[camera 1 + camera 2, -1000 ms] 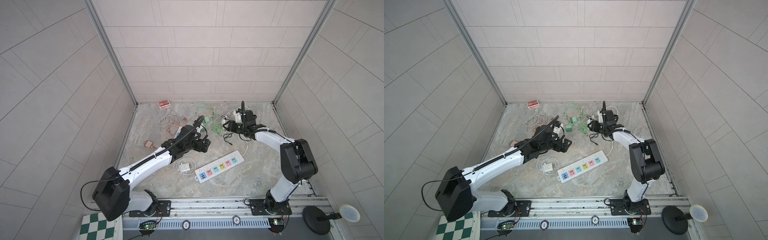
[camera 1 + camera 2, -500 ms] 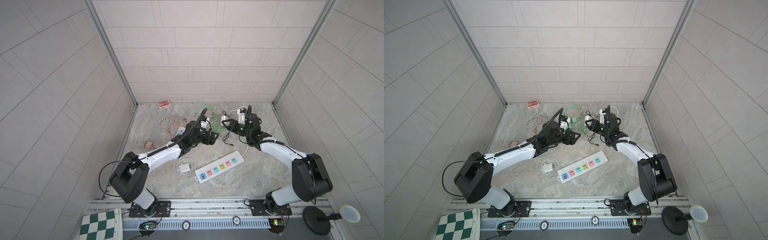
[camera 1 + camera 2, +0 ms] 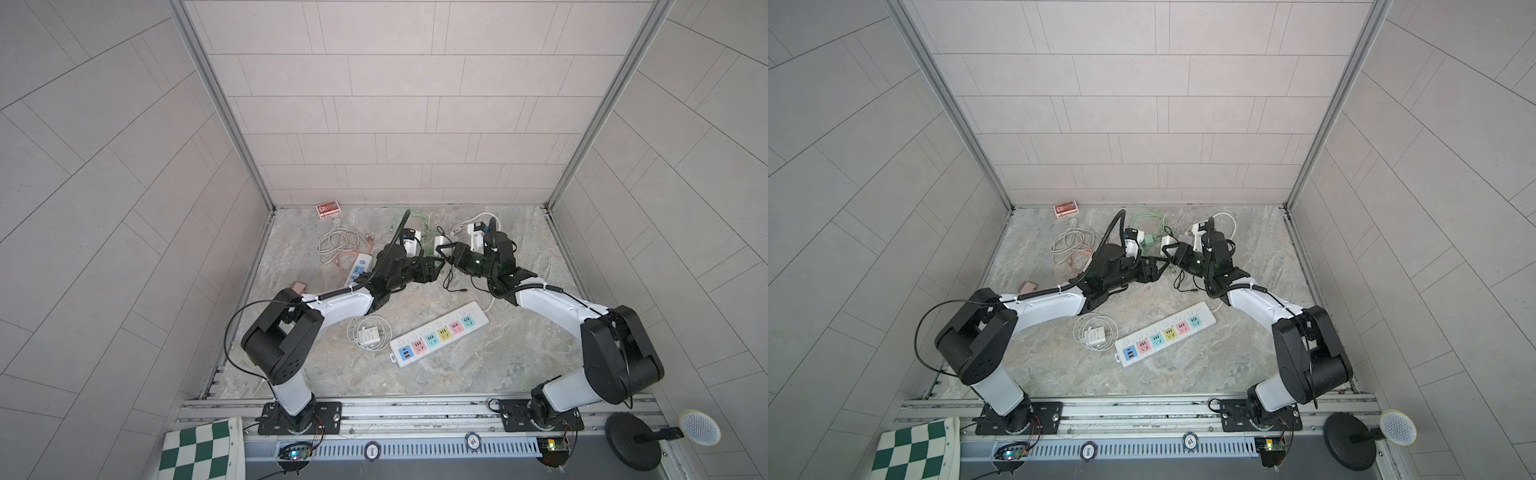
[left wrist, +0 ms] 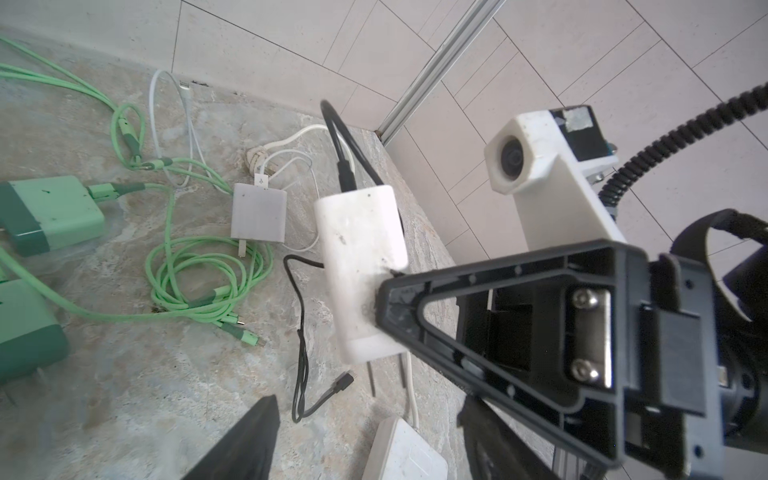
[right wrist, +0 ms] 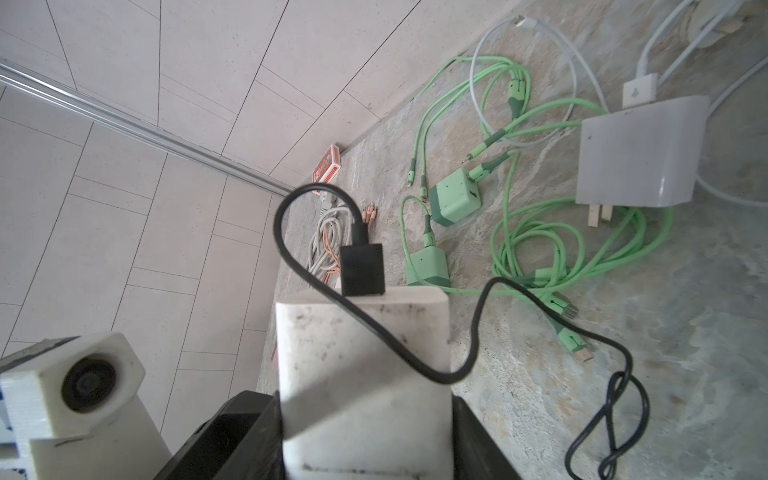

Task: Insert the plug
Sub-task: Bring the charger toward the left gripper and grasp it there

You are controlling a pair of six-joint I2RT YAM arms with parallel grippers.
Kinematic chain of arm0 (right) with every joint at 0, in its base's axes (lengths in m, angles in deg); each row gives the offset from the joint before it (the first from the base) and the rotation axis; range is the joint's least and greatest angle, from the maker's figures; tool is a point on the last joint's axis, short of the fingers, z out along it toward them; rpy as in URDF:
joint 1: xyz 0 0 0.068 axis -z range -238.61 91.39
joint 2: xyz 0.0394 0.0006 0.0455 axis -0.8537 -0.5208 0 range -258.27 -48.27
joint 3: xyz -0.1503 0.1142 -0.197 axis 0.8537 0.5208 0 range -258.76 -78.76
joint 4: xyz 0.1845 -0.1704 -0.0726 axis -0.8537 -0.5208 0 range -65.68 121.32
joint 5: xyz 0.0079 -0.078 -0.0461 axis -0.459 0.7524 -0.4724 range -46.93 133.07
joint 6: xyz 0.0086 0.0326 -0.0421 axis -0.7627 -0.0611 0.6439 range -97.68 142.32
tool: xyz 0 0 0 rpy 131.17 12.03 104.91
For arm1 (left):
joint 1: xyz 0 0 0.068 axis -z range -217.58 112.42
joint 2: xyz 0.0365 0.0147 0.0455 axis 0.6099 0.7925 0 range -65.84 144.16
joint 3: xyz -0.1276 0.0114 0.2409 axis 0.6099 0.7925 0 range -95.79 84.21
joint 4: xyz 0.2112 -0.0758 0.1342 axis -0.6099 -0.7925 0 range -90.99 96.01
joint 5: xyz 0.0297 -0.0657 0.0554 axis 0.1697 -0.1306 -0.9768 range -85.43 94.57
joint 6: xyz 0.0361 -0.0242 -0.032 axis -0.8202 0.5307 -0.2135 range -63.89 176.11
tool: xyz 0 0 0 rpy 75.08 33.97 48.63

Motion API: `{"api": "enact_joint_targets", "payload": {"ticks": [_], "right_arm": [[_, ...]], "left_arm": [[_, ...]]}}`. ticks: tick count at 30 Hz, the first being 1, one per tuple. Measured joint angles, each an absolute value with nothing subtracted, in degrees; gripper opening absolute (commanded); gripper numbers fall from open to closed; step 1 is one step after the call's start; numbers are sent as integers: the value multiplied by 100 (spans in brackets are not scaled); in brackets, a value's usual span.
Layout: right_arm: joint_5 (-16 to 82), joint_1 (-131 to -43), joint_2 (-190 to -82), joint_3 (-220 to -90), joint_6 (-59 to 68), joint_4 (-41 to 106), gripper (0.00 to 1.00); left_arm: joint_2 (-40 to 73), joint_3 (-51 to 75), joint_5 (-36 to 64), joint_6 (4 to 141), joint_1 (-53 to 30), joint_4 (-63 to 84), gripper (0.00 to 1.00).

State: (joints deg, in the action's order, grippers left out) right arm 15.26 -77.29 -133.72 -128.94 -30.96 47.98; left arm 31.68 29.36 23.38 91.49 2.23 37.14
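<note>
While right end effector [image 5: 365, 428] clamps white charger [image 5: 361, 353] | black cable [image 5: 361, 270] plugged into it | left end effector [image 4: 368, 415] agape

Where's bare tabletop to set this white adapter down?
Bare: the front stretch between the power strip and the rail; also the back-right corner beside the right arm. Crowded: back middle, around the green chargers; back left, the cable coil.
</note>
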Motion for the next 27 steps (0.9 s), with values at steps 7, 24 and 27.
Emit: {"api": "enact_joint_targets", "payload": {"ticks": [7, 24, 27], "right_arm": [[1517, -7851, -13427, -12894, -3221, 4982, 35], [1616, -8070, -13374, -12894, -3251, 5052, 35], [1644, -8118, -13365, -12894, -3269, 5082, 35]], "left_arm": [[3172, 3181, 2021, 9219, 468, 4175, 70], [3222, 3847, 718, 9103, 522, 5679, 64], [3364, 3858, 679, 9061, 527, 5946, 63]]}}
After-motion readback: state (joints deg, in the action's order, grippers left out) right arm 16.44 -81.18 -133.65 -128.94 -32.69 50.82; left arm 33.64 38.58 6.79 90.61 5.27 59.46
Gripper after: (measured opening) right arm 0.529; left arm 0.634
